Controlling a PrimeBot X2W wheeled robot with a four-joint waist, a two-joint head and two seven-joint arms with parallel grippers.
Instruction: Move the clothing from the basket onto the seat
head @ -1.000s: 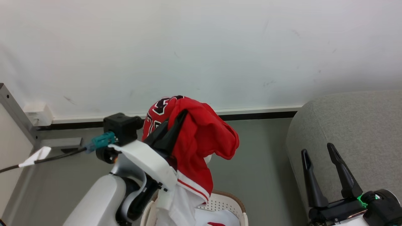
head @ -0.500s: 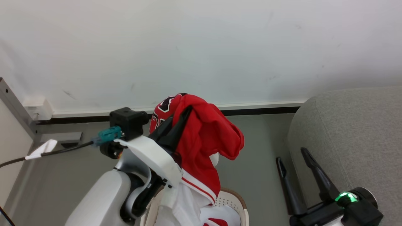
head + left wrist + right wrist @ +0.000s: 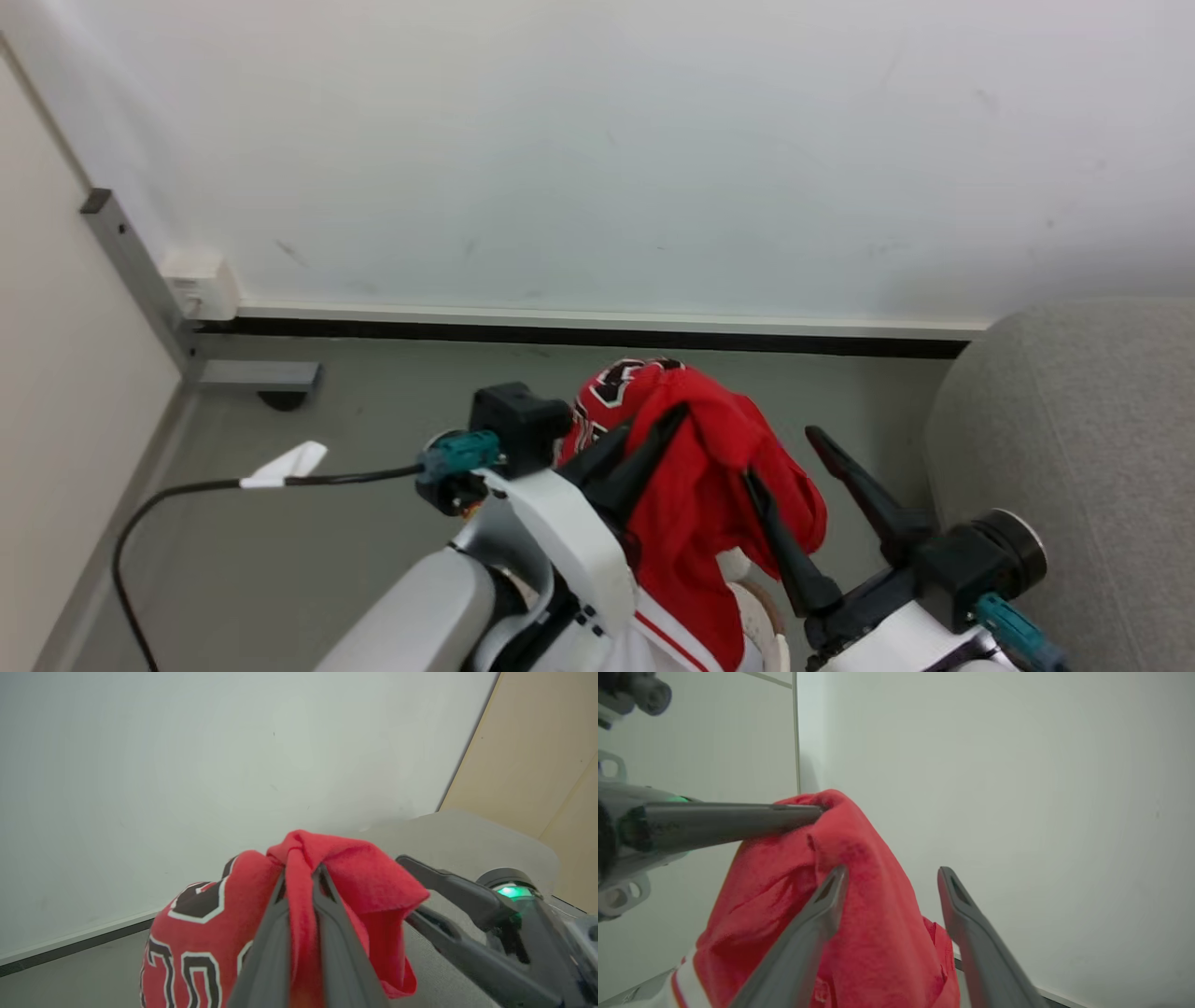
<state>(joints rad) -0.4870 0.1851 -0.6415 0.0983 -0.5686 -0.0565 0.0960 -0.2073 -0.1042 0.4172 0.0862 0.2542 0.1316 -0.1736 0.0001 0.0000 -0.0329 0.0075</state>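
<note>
While the clothing (image 3: 700,504) is pinched aloft by the left gripper (image 3: 658,420), above a sliver of the basket (image 3: 774,623) whose contents are hidden, the right gripper (image 3: 780,455) is spread wide near the seat (image 3: 1074,420).

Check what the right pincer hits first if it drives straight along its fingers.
Probably the red jersey hanging from the left pincer; its fabric sits partly inside the open right pincer. Depth unclear.

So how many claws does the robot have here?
2. The left claw is pinched shut on the red jersey, holding it up. The right claw is open, close beside the jersey.
</note>
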